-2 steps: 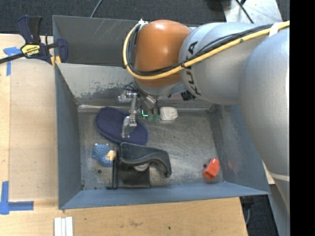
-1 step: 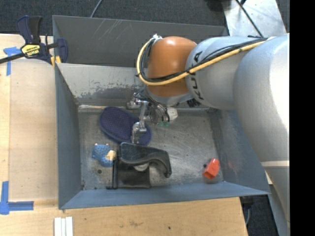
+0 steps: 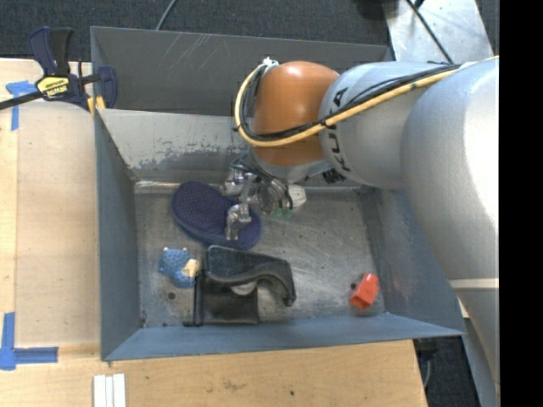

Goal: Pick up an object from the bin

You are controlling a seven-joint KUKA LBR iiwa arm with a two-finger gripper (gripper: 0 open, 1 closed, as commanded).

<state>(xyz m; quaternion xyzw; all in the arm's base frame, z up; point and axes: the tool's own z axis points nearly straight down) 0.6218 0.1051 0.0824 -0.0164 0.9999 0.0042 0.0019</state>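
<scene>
Directly beneath jaws, blue oval pad (image 3: 195,203).

Grey metal bin (image 3: 117,253) holds: dark-blue oval pad (image 3: 195,209) left-centre; blue-yellow scrap (image 3: 176,264), black curved object (image 3: 248,280) nearer front; orange piece (image 3: 365,291) right.

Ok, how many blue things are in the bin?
2: a dark blue oval pad mid-bin, under the gripper, and a small light blue piece toward the view's lower left. The arm may hide more.
</scene>
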